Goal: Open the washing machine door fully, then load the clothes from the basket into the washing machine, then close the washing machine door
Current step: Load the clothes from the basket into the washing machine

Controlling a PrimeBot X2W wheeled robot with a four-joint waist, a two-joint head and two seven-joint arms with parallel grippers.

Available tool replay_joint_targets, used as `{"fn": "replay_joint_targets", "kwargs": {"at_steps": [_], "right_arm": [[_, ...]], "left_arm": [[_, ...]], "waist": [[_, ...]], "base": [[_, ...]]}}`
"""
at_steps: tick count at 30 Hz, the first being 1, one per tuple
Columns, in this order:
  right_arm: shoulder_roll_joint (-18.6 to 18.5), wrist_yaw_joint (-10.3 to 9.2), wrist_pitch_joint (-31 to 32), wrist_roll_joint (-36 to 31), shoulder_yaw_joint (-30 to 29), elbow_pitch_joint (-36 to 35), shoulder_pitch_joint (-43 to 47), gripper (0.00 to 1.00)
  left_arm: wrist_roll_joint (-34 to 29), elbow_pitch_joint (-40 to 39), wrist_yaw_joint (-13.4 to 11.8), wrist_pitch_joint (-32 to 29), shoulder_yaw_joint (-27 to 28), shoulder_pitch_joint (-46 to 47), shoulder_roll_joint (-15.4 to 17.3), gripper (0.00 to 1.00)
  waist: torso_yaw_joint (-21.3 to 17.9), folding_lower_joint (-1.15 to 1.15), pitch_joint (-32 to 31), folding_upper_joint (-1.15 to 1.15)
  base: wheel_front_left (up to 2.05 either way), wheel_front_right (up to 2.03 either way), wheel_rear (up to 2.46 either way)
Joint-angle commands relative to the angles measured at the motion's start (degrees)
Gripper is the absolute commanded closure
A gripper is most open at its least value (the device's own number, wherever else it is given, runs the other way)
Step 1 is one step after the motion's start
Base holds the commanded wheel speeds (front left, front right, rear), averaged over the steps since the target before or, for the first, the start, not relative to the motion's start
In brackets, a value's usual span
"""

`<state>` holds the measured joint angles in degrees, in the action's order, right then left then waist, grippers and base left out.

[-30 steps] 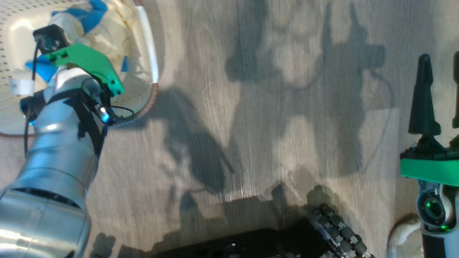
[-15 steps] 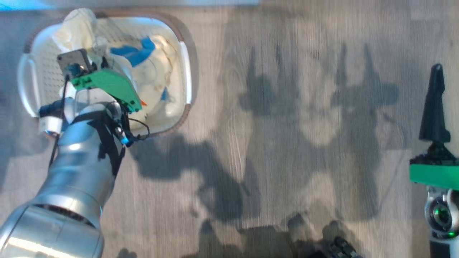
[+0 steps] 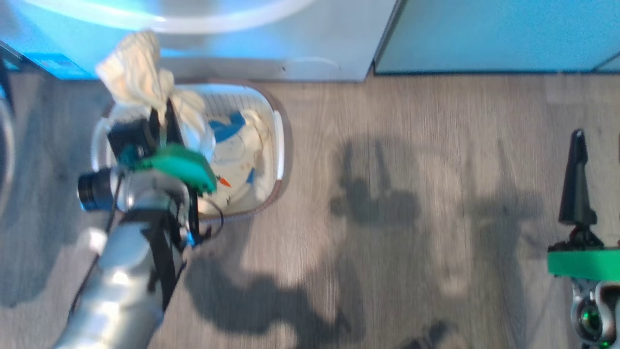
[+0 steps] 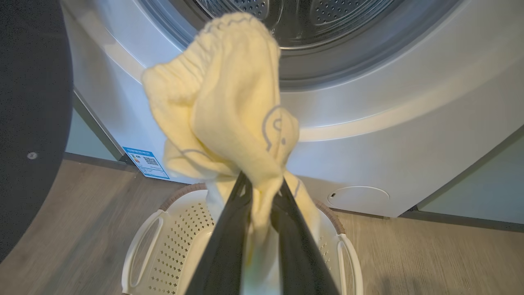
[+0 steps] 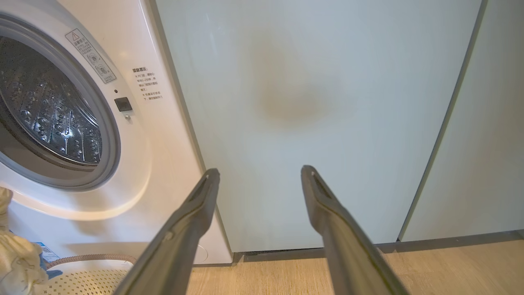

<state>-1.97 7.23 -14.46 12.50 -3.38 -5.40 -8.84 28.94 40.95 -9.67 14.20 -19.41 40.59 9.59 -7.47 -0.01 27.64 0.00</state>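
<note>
The washing machine [image 4: 409,135] took the top of the left wrist view, and its drum mouth [image 4: 299,24] lay above and straight ahead of my left gripper [image 4: 263,182], at the upper centre of that frame. I judged the coming move to be a lift up and forward over the grey ring. The washing machine door [image 4: 32,102] stood open at that frame's left edge, off the path as far as I could tell. The left arm was plainly the nearer one. The right gripper [image 5: 258,174] pointed at the pale cabinet panel [image 5: 327,102] beside the machine, fingers spread wide with nothing between them. Wood-look floor [image 3: 411,145] ran under everything. The basket [image 4: 172,241] sat at the machine's foot, directly below the claw, with more of the clothes [image 3: 242,145] lying in it. The left fingers pinched a cream garment [image 4: 229,102], which bunched above the tips and trailed down between them, its long axis running up the frame toward the drum.
</note>
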Motion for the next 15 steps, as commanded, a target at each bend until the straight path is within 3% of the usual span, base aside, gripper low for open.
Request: {"fn": "replay_joint_targets", "kwargs": {"at_steps": [1,15], "right_arm": [[-0.9,0.25,-0.5,-0.9,0.9,-1.4,1.3,0.00],[-1.0,0.25,-0.5,-4.3,1.1,0.7,6.9,0.00]], "left_arm": [[-1.7,-5.5,-0.7,0.8,2.4,-2.9,2.3,1.00],[-6.2,-24.0,-4.7,0.5,1.7,-18.6,3.1,1.00]], "waist": [[1.3,0.01,-3.8,0.00],[4.0,0.01,-13.6,0.00]], "base": [[0.00,0.00,0.00],[0.00,0.00,0.00]]}}
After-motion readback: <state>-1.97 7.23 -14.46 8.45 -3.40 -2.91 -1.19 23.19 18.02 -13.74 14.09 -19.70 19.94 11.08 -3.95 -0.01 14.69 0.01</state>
